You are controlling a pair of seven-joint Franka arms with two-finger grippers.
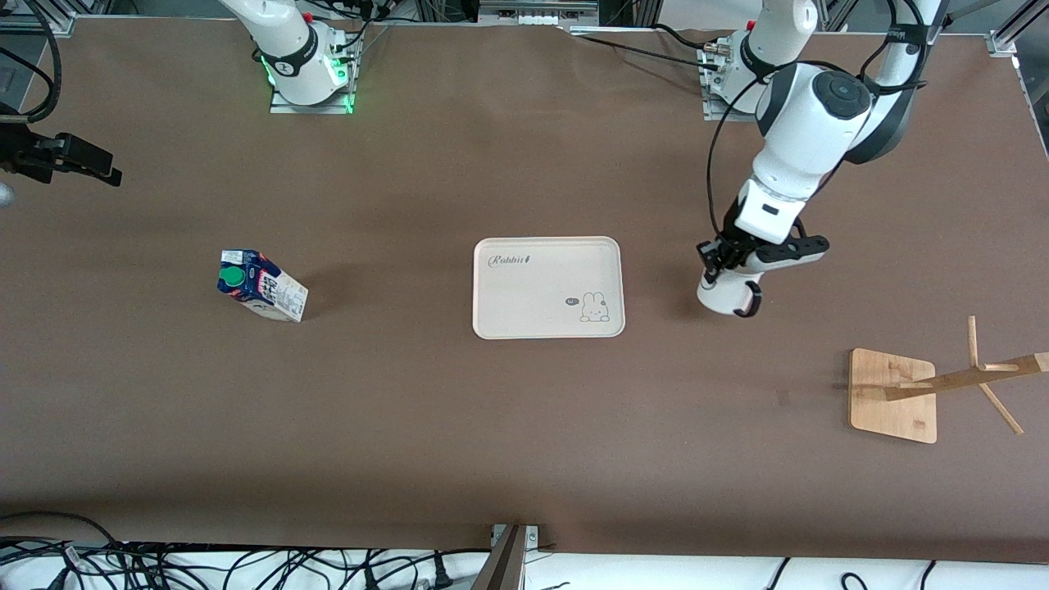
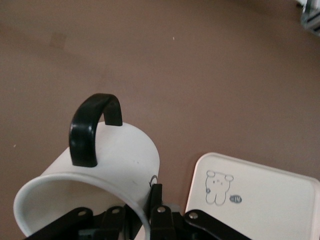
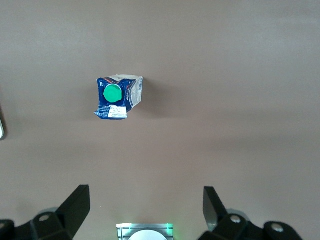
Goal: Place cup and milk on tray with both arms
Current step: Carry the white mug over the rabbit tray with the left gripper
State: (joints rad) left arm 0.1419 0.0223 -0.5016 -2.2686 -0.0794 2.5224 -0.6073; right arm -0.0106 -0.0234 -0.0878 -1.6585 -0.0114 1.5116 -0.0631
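The cup (image 1: 721, 293) is white with a black loop handle (image 2: 93, 129). My left gripper (image 1: 719, 260) is shut on its wall at the rim and holds it beside the tray, toward the left arm's end of the table. In the left wrist view one finger (image 2: 156, 199) presses the outside of the cup (image 2: 117, 157). The cream tray (image 1: 547, 315) lies mid-table with nothing on it and also shows in the left wrist view (image 2: 270, 212). The milk (image 1: 262, 284) stands toward the right arm's end. My right gripper (image 1: 102, 168) is open and high, with the milk (image 3: 118, 97) in its view.
A wooden stand with a flat base (image 1: 893, 395) and pegs sits near the left arm's end, nearer the front camera than the cup. Cables run along the table's edge nearest the front camera. The right arm's base (image 1: 311, 78) glows green.
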